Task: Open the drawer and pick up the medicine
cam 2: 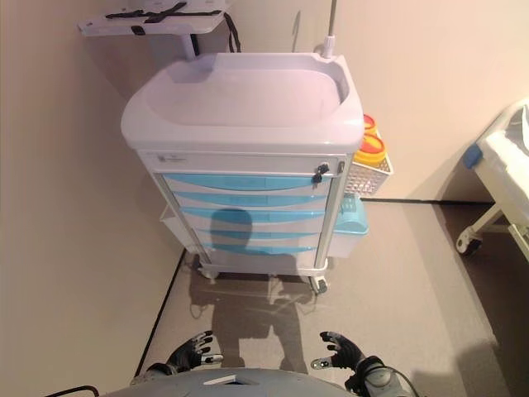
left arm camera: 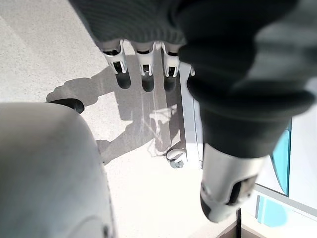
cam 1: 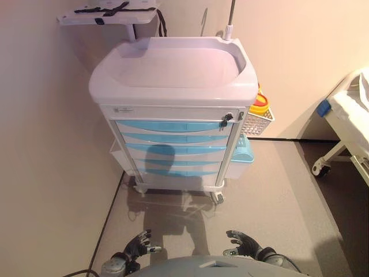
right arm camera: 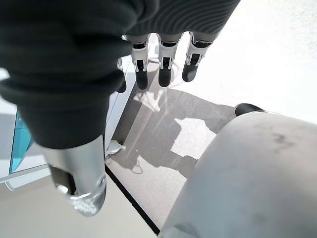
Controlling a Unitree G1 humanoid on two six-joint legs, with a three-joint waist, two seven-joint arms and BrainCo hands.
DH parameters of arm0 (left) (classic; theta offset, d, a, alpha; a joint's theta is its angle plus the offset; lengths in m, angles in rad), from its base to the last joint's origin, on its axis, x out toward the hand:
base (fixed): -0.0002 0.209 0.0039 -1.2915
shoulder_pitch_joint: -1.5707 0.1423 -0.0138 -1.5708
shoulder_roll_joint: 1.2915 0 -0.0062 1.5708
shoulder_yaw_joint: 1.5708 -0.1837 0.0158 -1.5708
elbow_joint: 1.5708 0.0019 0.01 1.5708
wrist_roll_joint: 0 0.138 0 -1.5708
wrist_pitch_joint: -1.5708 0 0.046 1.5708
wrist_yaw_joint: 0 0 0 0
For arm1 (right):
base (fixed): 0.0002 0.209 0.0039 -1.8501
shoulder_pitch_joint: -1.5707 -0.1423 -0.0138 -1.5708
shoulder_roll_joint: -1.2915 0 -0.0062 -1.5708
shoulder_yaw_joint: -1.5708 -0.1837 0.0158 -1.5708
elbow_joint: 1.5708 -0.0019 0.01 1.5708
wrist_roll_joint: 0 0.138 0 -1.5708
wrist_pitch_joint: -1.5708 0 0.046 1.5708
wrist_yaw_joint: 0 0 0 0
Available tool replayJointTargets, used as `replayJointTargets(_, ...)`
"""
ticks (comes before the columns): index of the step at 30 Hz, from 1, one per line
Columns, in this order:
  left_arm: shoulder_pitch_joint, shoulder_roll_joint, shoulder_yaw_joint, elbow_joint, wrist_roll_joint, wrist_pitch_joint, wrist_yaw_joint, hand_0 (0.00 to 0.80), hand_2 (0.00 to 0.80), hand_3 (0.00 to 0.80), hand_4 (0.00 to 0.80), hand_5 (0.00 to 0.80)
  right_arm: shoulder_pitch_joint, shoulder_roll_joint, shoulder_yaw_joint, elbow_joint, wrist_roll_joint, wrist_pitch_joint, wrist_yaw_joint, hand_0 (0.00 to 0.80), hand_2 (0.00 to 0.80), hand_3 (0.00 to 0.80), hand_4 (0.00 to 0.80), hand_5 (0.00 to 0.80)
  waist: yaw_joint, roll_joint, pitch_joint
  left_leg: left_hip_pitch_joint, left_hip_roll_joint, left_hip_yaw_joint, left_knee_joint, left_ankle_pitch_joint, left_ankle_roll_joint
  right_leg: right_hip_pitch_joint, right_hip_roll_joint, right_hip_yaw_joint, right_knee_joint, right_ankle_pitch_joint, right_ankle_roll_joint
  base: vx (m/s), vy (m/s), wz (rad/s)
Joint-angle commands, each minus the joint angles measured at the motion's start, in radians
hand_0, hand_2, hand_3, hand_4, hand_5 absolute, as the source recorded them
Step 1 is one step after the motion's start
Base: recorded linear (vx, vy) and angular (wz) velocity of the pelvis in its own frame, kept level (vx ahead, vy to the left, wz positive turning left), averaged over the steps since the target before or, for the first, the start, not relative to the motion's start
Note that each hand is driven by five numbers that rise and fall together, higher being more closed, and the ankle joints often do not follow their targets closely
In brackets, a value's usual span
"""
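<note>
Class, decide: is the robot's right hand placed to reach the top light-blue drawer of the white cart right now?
Probably not: the right hand hangs low, apart from the top light-blue drawer; bare floor lies between.

The drawers (cam 1: 173,126) are all shut, so their contents are hidden; no medicine is visible. The bed (cam 1: 353,112) is cut off by the right picture edge. The items in the side basket (cam 1: 258,120) are partly hidden behind the cart's tabletop (cam 1: 173,86). The shelf (cam 1: 109,14) is cut off by the top edge.
</note>
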Motion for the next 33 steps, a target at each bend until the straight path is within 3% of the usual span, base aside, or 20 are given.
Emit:
replayJointTargets(1, -0.074, -0.030, 0.004, 0.054, 0.032, -0.020, 0.004, 0.000, 0.000, 0.000, 0.000, 0.000, -0.061, 0.035, 0.022, 0.036, -0.018, -0.029, 0.000, 0.000, 0.000, 0.000, 0.000, 0.000, 0.007, -0.043, 0.022, 0.003, -0.025, 0.043, 0.002, -0.064, 0.014, -0.018, -0.024, -0.028, 0.008, 0.034, 0.052, 0.000, 0.000, 0.00)
replayJointTargets(9, -0.077, -0.031, 0.013, 0.052, -0.025, 0.006, 0.004, 0.000, 0.000, 0.000, 0.000, 0.000, -0.065, 0.036, 0.021, 0.035, -0.013, -0.024, 0.002, 0.000, 0.000, 0.000, 0.000, 0.000, 0.008, -0.042, 0.025, 0.004, -0.027, 0.040, 0.002, -0.065, 0.016, -0.018, -0.025, -0.025, 0.009, 0.033, 0.053, 0.004, 0.002, 0.00)
replayJointTargets(20, -0.062, -0.034, 0.099, 0.048, -0.220, 0.015, -0.056, 0.000, 0.000, 0.000, 0.000, 0.000, -0.046, 0.029, -0.017, 0.038, 0.015, -0.019, -0.008, 0.000, 0.000, 0.000, 0.000, 0.000, -0.003, -0.031, 0.039, -0.002, -0.032, 0.043, 0.006, -0.061, 0.018, -0.033, -0.033, -0.017, 0.025, 0.034, 0.052, 0.088, 0.037, -0.02)
replayJointTargets(25, -0.128, -0.033, 0.124, 0.008, -0.418, -0.017, -0.093, 0.000, 0.000, 0.000, 0.000, 0.000, -0.072, -0.002, -0.005, 0.010, 0.052, -0.014, -0.021, 0.000, 0.000, 0.000, 0.000, 0.000, -0.014, -0.026, 0.096, -0.108, -0.051, 0.050, 0.110, -0.084, 0.031, -0.134, -0.046, 0.011, 0.078, 0.034, 0.041, -0.046, 0.082, -0.17)
replayJointTargets(29, -0.242, -0.023, 0.143, -0.043, -0.569, -0.053, -0.132, 0.000, 0.000, 0.000, 0.000, 0.000, -0.132, -0.017, 0.010, -0.017, 0.103, -0.030, -0.042, 0.000, 0.000, 0.000, 0.000, 0.000, -0.026, -0.046, 0.213, -0.258, -0.064, 0.063, 0.238, -0.103, 0.051, -0.287, -0.045, 0.053, 0.172, 0.045, 0.033, -0.197, 0.050, -0.23)
replayJointTargets(33, -0.310, -0.010, 0.145, -0.116, -0.633, -0.078, -0.120, 0.000, 0.000, 0.000, 0.000, 0.000, -0.186, -0.010, 0.030, -0.051, 0.121, -0.044, -0.079, 0.000, 0.000, 0.000, 0.000, 0.000, -0.036, -0.068, 0.275, -0.398, -0.070, 0.073, 0.332, -0.108, 0.072, -0.449, -0.029, 0.105, 0.289, 0.042, 0.031, -0.180, 0.030, -0.31)
